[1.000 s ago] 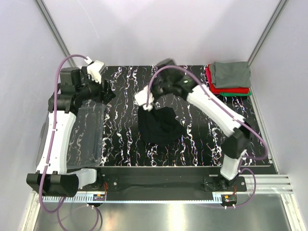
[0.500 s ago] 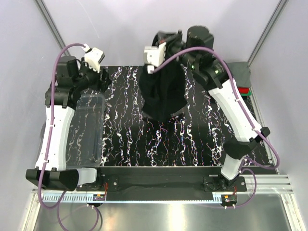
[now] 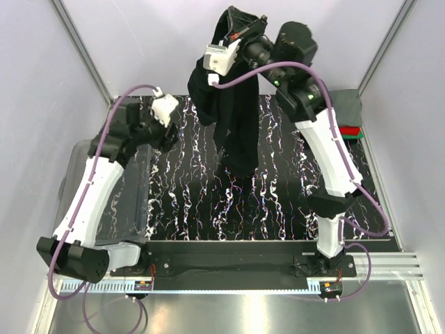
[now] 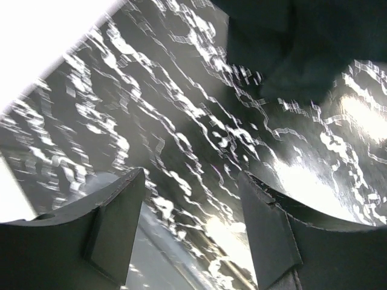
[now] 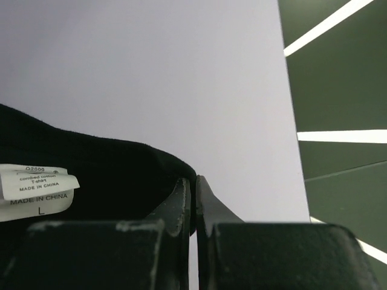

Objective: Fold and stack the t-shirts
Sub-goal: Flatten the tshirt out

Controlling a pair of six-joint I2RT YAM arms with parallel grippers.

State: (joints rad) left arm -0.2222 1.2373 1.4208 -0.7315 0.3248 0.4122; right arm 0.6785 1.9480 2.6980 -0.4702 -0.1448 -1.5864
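**Marbled desk below, one shirt held aloft**

High over the desk's 12 o'clock edge, the right claw is clenched on the black t-shirt. It pinches the collar edge just beside the white neck tag. From that single pinch the cloth hangs as a long, bunched column. Its lower end reaches toward the middle of the desk, and I cannot tell whether it touches the surface.

At about 10 o'clock the left claw is released, jaws wide with nothing between them. It hovers near the hanging side of the shirt, over the bare desk just right of the clear bin's far end. The folded shirts, grey on top with a red edge beneath, sit at 2 o'clock, partly hidden by the right arm.

The step in hand looks to be opening the garment out before folding. To do it well:

- One pinch only gives a rope of cloth, so the left claw should take a second hold at the collar or shoulder, level with the first.
- The two claws should then draw apart until the cloth hangs flat.
- Lower the hem onto the centre first and drag gently toward 6 o'clock.
- Stay clear of the bin and the stack.
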